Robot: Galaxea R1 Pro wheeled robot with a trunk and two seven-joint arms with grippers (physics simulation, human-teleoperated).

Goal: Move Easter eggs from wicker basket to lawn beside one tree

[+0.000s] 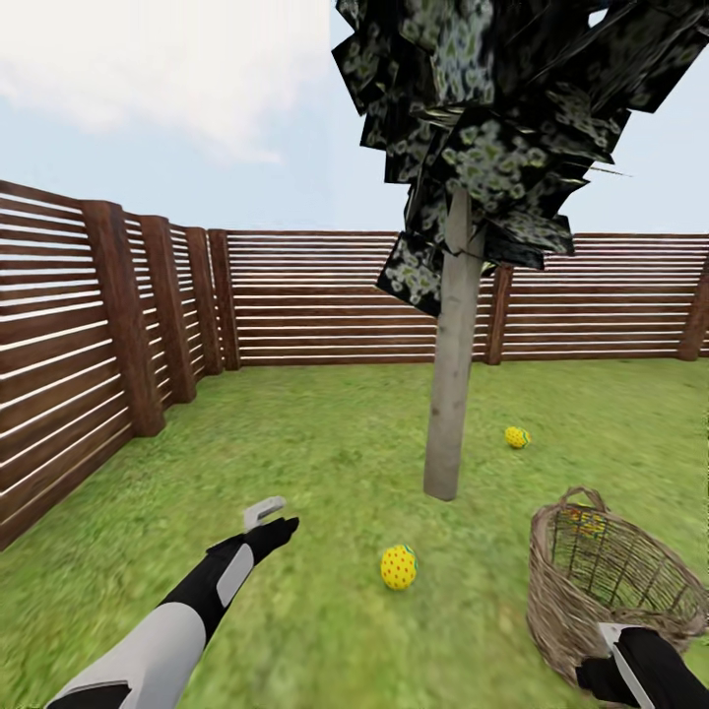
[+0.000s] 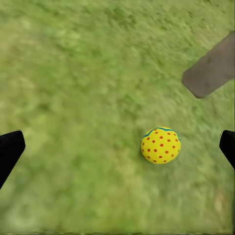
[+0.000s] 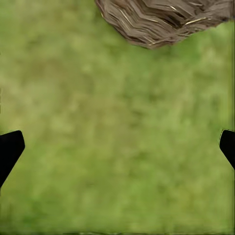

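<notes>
Yellow against green: in the head view two Easter eggs lie on the lawn (image 1: 325, 630) by the tree (image 1: 453, 374), a near egg (image 1: 398, 567) in front of the trunk's foot and a far egg (image 1: 517, 436) beyond it to the right, while a third egg (image 1: 591, 522) shows dimly through the weave of the wicker basket (image 1: 611, 591), on the lawn behind it. The basket stands just ahead of the right gripper (image 1: 615, 655), so the right arm is likely the nearer one for the third egg; the left gripper (image 1: 268, 517) hangs close by the near egg. A slatted fence (image 1: 315, 295) bounds the garden. In the left wrist view the fingers (image 2: 10, 149) stand wide apart, empty, over grass, the dotted egg nearer the opposite finger and the trunk's base at the frame edge. In the right wrist view the fingers (image 3: 10, 149) are likewise wide and empty, and the basket's woven wall (image 3: 164, 19) lies ahead of them; its inside is hidden here, which the head view alone reveals.
</notes>
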